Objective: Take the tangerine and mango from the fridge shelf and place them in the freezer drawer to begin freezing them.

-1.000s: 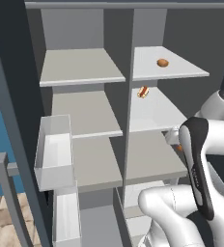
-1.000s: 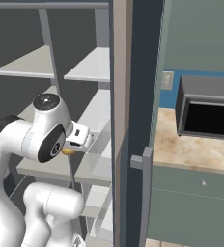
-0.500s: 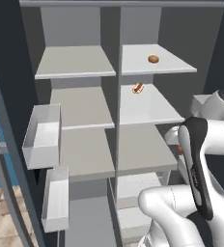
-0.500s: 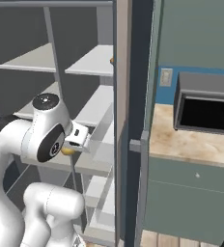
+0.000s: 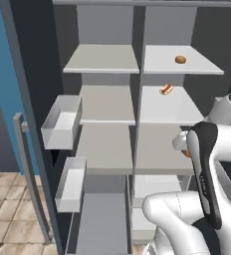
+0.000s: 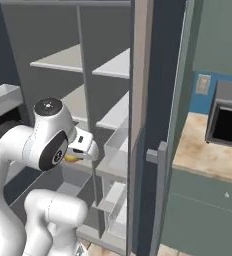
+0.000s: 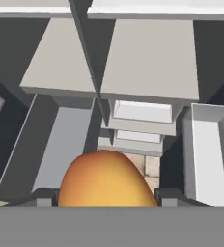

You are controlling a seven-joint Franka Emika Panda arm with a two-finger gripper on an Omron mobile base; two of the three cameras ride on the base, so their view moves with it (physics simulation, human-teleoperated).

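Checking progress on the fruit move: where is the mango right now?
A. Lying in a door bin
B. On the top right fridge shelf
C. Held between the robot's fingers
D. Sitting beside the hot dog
C. In the hand view the yellow-orange mango sits right between the fingers of the gripper, hanging in front of the shelves.

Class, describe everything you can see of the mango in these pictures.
The mango is a smooth oval fruit, yellow-orange deepening to reddish at its edges. In the hand view it sits between the claw's two dark fingertips, its lower part cut off by the picture's edge. It hangs above grey shelves and compartments, touching none. In the left base view a sliver of orange shows behind the arm.
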